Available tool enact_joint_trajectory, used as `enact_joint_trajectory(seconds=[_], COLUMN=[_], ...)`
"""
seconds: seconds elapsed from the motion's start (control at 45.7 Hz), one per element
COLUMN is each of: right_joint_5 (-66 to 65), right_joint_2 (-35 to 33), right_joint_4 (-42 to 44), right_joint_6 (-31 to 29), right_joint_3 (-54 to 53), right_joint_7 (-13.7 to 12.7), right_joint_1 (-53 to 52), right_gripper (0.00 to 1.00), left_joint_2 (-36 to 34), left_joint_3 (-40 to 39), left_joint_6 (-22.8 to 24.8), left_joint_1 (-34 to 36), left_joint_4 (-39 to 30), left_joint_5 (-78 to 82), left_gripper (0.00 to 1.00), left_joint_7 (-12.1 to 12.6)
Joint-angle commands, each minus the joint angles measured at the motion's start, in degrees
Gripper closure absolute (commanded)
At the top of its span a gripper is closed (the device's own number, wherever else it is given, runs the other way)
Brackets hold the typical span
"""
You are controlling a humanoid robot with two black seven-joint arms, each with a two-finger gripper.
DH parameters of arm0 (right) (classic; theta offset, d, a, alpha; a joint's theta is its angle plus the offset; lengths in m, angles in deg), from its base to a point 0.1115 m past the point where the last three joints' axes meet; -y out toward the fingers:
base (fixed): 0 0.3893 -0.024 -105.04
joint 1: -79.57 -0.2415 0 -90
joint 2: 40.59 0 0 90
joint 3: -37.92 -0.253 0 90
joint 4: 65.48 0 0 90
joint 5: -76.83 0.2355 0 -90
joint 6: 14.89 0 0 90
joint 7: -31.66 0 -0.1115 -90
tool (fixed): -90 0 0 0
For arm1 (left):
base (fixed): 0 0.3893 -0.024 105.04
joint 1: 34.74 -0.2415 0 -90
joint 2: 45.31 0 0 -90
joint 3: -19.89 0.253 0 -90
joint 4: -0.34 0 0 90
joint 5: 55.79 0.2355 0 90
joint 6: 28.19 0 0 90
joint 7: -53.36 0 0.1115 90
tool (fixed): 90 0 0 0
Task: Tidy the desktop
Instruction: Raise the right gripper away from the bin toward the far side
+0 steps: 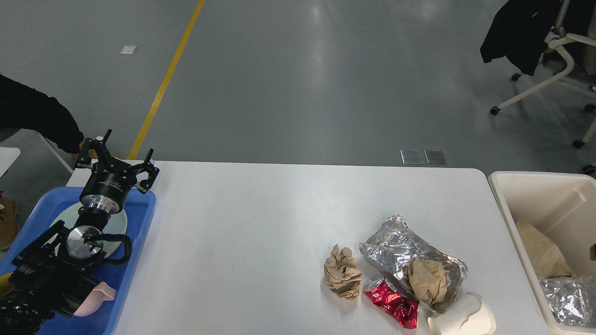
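Note:
The white desktop carries a heap of litter at its front right. There is a crumpled brown paper ball, a silver foil bag with another brown paper wad on it, a red wrapper and a white paper cup lying on its side. My left gripper hangs open and empty over the far end of the blue tray, far from the litter. Only a small dark sliver at the right edge, above the bin, shows of my right gripper.
A cream bin stands off the desktop's right end, holding brown paper and a crumpled silver bag. In the blue tray lie a pale plate and a pink item. A person's dark sleeve is at the far left.

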Motion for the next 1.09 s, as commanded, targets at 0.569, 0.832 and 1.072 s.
enact_joint_trajectory(seconds=[0.569, 0.832, 1.072], right_joint_5=[0.3, 0.5, 0.5], right_joint_2=[27.9, 29.2, 29.0], right_joint_4=[-22.8, -23.8, -23.8], right_joint_6=[-28.1, -28.1, -28.1], right_joint_3=[-0.5, -4.9, -4.7], right_joint_7=[0.5, 0.4, 0.3], right_joint_1=[-61.8, -62.9, -60.7], right_gripper=[0.0, 0.0, 0.0], left_joint_2=[0.0, 0.0, 0.0], left_joint_3=[0.0, 0.0, 0.0], left_joint_6=[0.0, 0.0, 0.0], left_joint_1=[0.0, 0.0, 0.0], left_joint_4=[0.0, 0.0, 0.0], left_joint_5=[0.0, 0.0, 0.0], left_gripper=[0.04, 0.04, 0.04], left_joint_7=[0.0, 0.0, 0.0])
